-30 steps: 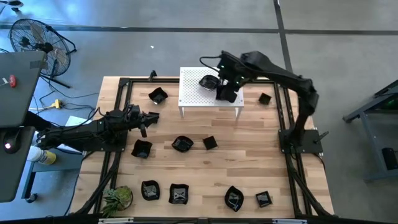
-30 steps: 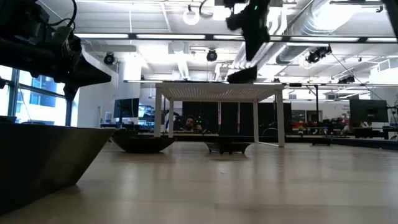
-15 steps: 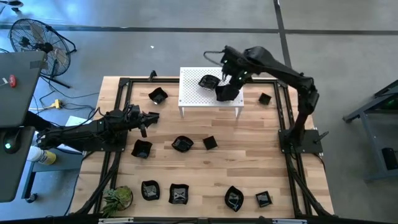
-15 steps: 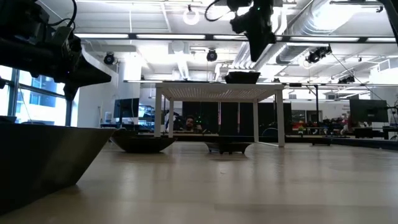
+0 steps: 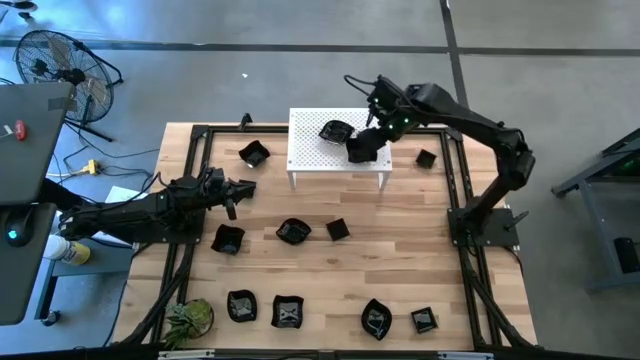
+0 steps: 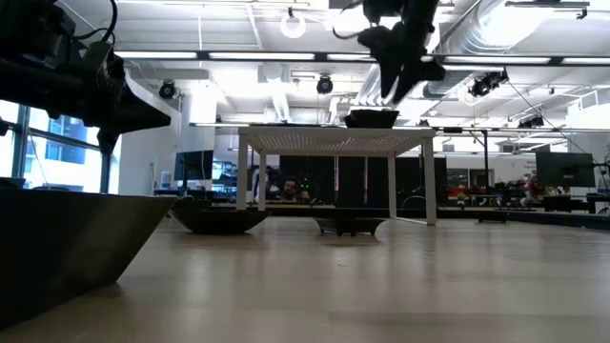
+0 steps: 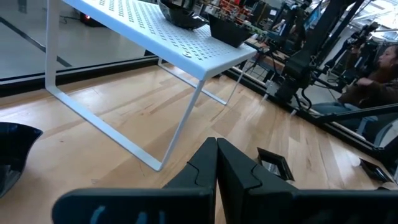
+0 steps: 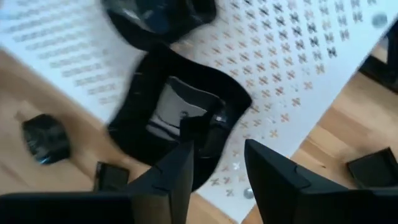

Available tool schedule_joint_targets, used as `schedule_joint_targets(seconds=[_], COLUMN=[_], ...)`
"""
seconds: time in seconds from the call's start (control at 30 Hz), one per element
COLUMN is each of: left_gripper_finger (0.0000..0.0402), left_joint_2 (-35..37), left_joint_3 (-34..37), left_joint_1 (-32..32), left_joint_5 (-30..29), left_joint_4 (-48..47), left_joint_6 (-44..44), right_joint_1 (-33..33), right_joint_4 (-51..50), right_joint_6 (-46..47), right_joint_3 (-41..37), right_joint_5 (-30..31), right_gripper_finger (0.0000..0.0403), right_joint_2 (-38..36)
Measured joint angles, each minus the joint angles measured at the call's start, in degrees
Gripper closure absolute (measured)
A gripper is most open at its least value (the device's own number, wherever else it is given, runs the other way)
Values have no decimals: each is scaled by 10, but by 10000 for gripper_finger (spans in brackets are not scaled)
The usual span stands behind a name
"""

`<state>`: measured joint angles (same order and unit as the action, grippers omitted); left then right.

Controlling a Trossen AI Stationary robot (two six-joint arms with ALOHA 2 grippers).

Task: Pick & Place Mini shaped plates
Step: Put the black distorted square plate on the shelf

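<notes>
The right gripper [image 5: 377, 128] hangs over the white stand [image 5: 310, 160] at the far side of the table [image 5: 400, 250], its fingers [image 8: 273, 180] spread apart and holding nothing. A square black plate [image 5: 362, 148] sits on the stand top directly under those fingers, free of them; in the right wrist view the plate [image 8: 180, 124] lies just past the fingertips, partly in line with the gap between them. In the low view the gripper [image 6: 400, 71] is clearly above the plate [image 6: 372, 118], with a gap between them. A second, rounder plate [image 5: 336, 131] rests on the stand just beside the first, nearly touching it.

The other plates lie on the table: one [image 5: 254, 153] left of the stand, one [image 5: 426, 158] right of it, three in the middle [image 5: 292, 231], and four along the near edge [image 5: 288, 311], next to a small green plant [image 5: 188, 318].

The left gripper [image 5: 232, 196] waits low over the table's left side, fingers [image 7: 236, 174] pressed together and empty, well apart from the stand.

No brand, label or writing can be read on the plates or stand.
</notes>
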<state>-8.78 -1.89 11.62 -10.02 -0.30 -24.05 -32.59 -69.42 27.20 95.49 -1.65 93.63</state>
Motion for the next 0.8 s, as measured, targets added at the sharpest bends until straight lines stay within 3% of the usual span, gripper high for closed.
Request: schedule_joint_targets(seconds=[0.27,0.47,0.8], left_gripper_finger=[401,401,401], left_joint_2=[0,0,0], left_joint_3=[0,0,0], left_joint_1=[0,0,0], left_joint_5=[-2,-2,-2], left_joint_4=[0,0,0], left_joint_6=[0,-2,-2], right_joint_1=[-4,-4,-13], right_joint_4=[87,113,118], right_joint_6=[48,44,31], right_joint_3=[-113,-132,-131], right_joint_5=[-23,-27,-24], right_gripper_finger=[280,310,397], right_joint_2=[-24,-24,-25])
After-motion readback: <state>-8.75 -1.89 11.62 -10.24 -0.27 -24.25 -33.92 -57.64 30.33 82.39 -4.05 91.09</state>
